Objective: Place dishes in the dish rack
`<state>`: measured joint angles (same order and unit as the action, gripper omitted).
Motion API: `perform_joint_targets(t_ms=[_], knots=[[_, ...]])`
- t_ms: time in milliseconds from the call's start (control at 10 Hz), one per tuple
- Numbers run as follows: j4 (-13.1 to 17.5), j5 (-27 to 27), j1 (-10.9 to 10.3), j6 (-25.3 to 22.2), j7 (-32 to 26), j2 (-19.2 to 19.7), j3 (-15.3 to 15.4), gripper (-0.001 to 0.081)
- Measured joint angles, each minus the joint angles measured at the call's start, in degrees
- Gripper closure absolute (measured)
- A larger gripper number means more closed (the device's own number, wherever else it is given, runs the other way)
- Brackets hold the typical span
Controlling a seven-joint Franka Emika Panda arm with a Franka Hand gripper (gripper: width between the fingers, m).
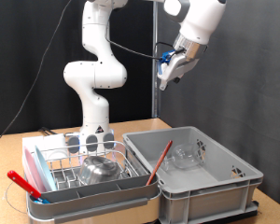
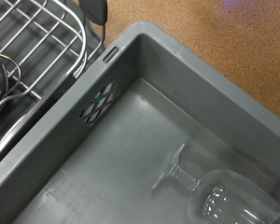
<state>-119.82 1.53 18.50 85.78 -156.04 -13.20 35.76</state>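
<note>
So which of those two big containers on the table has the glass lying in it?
The plain grey crate, at the exterior view's right. A clear stemmed glass lies on its side on its floor. The wire dish rack beside it holds a steel bowl.

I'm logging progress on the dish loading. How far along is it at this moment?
Done: the steel bowl sits in the dish rack. In hand: nothing shows between the fingers; the gripper hangs high above the grey crate. Left: a clear stemmed glass lies on its side in the crate.
</note>
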Motion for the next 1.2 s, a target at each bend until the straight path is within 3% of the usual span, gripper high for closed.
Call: perform_joint_targets(t_ms=[300,700,800,900,1200], knots=[[-0.70,3.15,0.16,2.06,11.02,-0.51,0.25,-0.0005],[-3.92,12.03,1.27,4.57,33.98,-4.41,0.14,-0.0005],[-3.91,11.67,1.22,4.25,32.66,-4.34,0.23,-0.0005],[-4.08,13.79,1.29,4.27,35.78,-4.34,0.25,-0.0005],[-4.85,20.01,1.44,4.90,55.50,-4.37,0.92,-0.0005]])
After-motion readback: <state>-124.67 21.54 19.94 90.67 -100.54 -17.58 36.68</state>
